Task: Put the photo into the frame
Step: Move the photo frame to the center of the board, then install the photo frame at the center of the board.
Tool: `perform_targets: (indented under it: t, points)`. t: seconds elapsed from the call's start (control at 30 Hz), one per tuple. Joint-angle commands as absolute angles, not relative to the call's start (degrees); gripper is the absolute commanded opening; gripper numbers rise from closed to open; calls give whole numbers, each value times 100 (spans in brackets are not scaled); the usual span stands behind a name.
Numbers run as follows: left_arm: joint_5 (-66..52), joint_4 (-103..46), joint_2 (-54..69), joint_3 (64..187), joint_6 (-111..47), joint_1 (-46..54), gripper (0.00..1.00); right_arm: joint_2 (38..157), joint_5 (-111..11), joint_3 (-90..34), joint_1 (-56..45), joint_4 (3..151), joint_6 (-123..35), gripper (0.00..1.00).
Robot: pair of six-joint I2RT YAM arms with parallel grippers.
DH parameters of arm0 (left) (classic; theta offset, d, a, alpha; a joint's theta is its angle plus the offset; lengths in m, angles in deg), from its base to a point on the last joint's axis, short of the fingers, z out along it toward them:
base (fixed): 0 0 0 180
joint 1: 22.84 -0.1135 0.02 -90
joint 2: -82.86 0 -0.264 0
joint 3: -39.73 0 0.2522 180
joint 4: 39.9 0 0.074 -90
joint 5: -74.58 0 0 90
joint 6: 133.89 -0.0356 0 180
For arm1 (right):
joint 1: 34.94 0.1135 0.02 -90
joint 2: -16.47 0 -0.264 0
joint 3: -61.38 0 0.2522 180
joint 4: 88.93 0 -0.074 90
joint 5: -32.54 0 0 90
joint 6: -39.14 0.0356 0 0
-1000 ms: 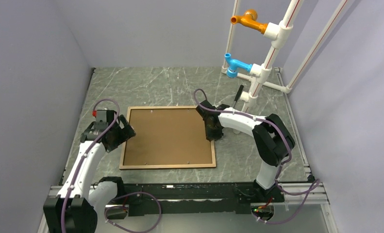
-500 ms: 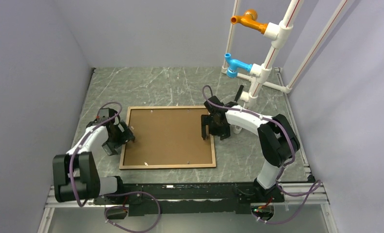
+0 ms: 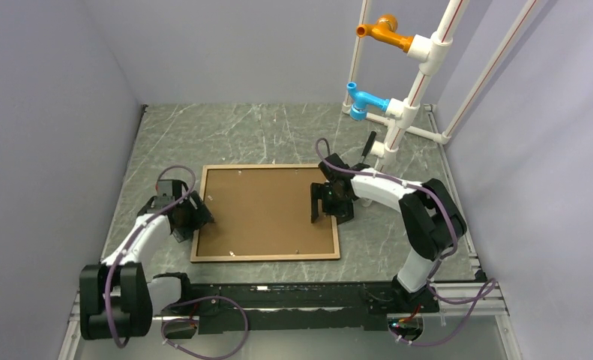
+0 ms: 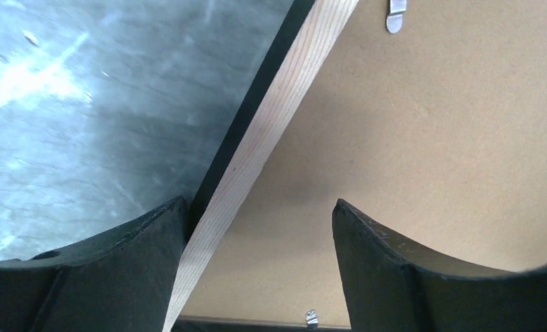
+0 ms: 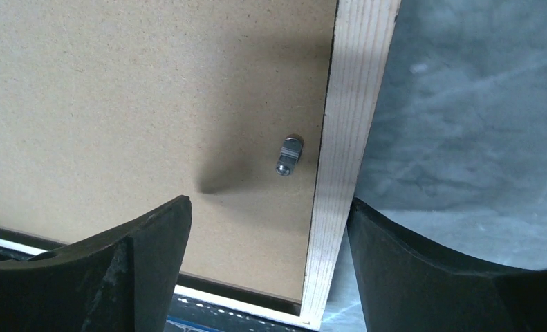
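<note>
The grey marbled bench [image 3: 263,135] sits between lilac walls [image 3: 53,112]. My right fingers [image 5: 84,277], pinched shut a second ago, now stand wide and empty astride the right rail of the rectangular picture frame with pale wooden rails [image 3: 265,256]. My left fingers [image 4: 84,277], open and empty, have dropped over its left rail. The frame lies face down, nudged rightward, with its solid brown backing board [image 3: 263,210] seated. The photo is hidden; I judge it sealed underneath.

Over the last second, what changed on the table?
The right tool opened and now straddles the right rail of the frame. The left tool dropped down over the left rail. The frame slid slightly right. The backing board stays seated in it, nothing held.
</note>
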State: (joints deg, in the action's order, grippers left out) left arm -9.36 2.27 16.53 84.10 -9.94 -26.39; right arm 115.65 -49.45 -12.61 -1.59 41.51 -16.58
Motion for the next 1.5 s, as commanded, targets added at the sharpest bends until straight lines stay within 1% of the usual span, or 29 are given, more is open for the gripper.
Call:
perform_targets:
  t: [0.0,0.13,0.17,0.23,0.3,0.4,0.47,0.57,0.67,0.83,1.0,1.17,1.3,1.47]
  points:
    - [-314,617,2111,7754,-102,-2013,78,11075,-4559,-879,-81,4300,-1388,82]
    - [-686,1038,2908,7521,449,-1582,74,10860,-4537,-573,37,4334,-1299,82]
    - [-765,1140,3105,7505,590,-1483,70,10831,-4574,-539,70,4311,-1290,82]
    - [-910,1333,3454,7478,820,-1376,68,10799,-4658,-500,131,4270,-1300,82]
    - [-1134,1502,3771,7500,991,-1297,72,10797,-4721,-497,147,4239,-1319,83]
    - [-1462,1723,4044,7630,1120,-1252,84,10830,-4904,-612,154,4111,-1378,86]
    - [-1633,1893,4055,7845,1059,-1255,90,10884,-5079,-736,149,4002,-1443,88]
    - [-2057,2173,3956,8355,734,-1256,95,11024,-5349,-969,155,3874,-1544,91]
    - [-2276,2314,3857,8859,312,-1256,99,11224,-5440,-1228,152,3836,-1634,92]
    - [-1887,2134,3882,9380,-397,-1256,99,11386,-5288,-1512,239,3862,-1700,91]
    - [-1045,1509,4052,9322,-781,-1258,99,11438,-5250,-1696,506,3804,-1711,90]
    - [-498,1178,4010,9196,-959,-1255,99,11426,-5673,-1649,524,3664,-1609,88]
    - [-389,1186,3837,9196,-978,-1256,99,11565,-6022,-1752,465,3459,-1620,85]
    - [-134,955,3703,9092,-796,-1256,99,11676,-6101,-1779,339,3467,-1631,80]
